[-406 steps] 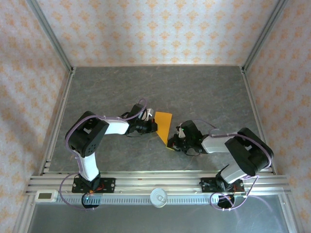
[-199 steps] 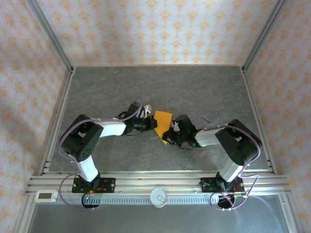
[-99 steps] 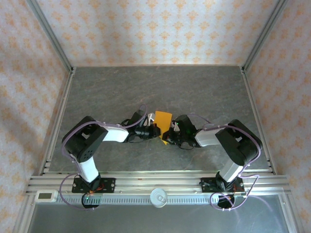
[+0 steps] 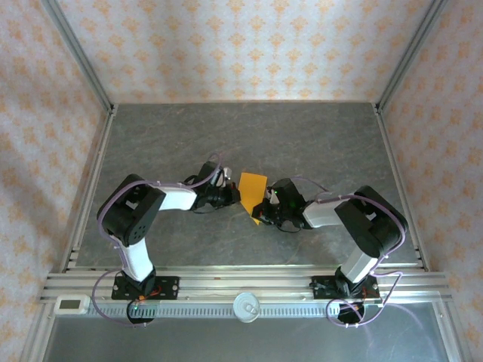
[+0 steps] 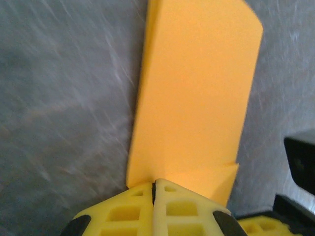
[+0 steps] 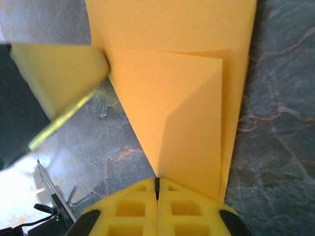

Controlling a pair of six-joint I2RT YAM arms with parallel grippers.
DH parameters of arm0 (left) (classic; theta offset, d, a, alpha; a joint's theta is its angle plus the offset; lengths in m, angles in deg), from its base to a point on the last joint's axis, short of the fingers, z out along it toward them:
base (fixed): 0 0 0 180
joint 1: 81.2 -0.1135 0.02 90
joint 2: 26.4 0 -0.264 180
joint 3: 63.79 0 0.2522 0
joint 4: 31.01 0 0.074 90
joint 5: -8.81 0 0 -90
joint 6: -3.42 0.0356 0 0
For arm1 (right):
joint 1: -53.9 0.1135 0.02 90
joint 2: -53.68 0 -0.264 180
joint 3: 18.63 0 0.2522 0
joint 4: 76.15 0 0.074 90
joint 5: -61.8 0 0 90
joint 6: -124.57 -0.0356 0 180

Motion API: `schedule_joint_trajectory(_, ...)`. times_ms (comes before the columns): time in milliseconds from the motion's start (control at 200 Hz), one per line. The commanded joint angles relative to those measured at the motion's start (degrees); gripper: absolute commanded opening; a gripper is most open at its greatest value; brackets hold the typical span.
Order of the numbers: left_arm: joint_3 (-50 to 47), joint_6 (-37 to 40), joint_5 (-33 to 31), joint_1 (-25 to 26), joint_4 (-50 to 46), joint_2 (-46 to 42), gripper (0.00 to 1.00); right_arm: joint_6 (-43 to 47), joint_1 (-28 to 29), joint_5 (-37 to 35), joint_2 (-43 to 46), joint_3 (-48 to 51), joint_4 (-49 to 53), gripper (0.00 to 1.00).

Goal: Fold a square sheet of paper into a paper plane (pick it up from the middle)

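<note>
The square sheet of paper (image 4: 252, 190), bright orange, lies partly folded on the grey table as a long strip with a pointed near end. A triangular flap (image 6: 172, 108) is folded over it. My left gripper (image 4: 236, 196) is shut, its yellow tips (image 5: 154, 186) resting at the paper's (image 5: 197, 88) left edge with nothing between the fingers. My right gripper (image 4: 263, 213) is also shut, its tips (image 6: 157, 181) at the point of the flap. The left gripper's blurred yellow finger (image 6: 59, 73) shows beside the paper in the right wrist view.
The grey marbled table (image 4: 317, 143) is fenced by aluminium rails (image 4: 226, 283) and patterned walls. A round white knob (image 4: 246, 305) and a small white device (image 4: 72, 304) sit on the front rail. Part of the right gripper's body (image 5: 298, 157) lies close to the left one.
The right gripper moved in to the paper's near point and stayed there. The left gripper slid a little nearer along the left edge, then back. Both stayed shut.
</note>
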Motion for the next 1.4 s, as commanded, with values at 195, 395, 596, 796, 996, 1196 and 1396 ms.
schedule_joint_trajectory(195,3.8,3.3,-4.7,-3.2,-7.2,0.0,0.02,3.2,-0.1,-2.8,-0.4,2.1,7.9,0.00)
schedule_joint_trajectory(395,1.6,2.2,-3.0,-3.2,-4.4,-4.6,0.02,7.6,-0.2,-1.4,0.2,1.3,11.9,0.00)
schedule_joint_trajectory(596,-2.4,0.7,-1.0,-1.7,0.2,-8.5,0.02,12.5,-0.3,-0.5,1.8,0.1,16.8,0.00)
schedule_joint_trajectory(796,-4.5,0.0,-1.3,-1.2,2.8,-10.5,0.04,13.3,-0.3,1.2,8.4,-2.2,16.2,0.09)
schedule_joint_trajectory(996,-4.5,-0.4,-1.3,-1.2,4.1,-11.2,0.07,12.2,-0.9,-17.2,16.3,-1.9,15.6,0.30)
schedule_joint_trajectory(1196,-4.5,-1.3,1.0,-2.1,5.3,-10.2,0.25,9.8,-3.1,-18.6,16.3,-0.6,13.4,0.43)
schedule_joint_trajectory(1396,-3.8,-1.8,6.7,-3.2,7.2,-7.6,0.45,9.5,-3.3,-13.2,12.1,-2.0,11.7,0.43)
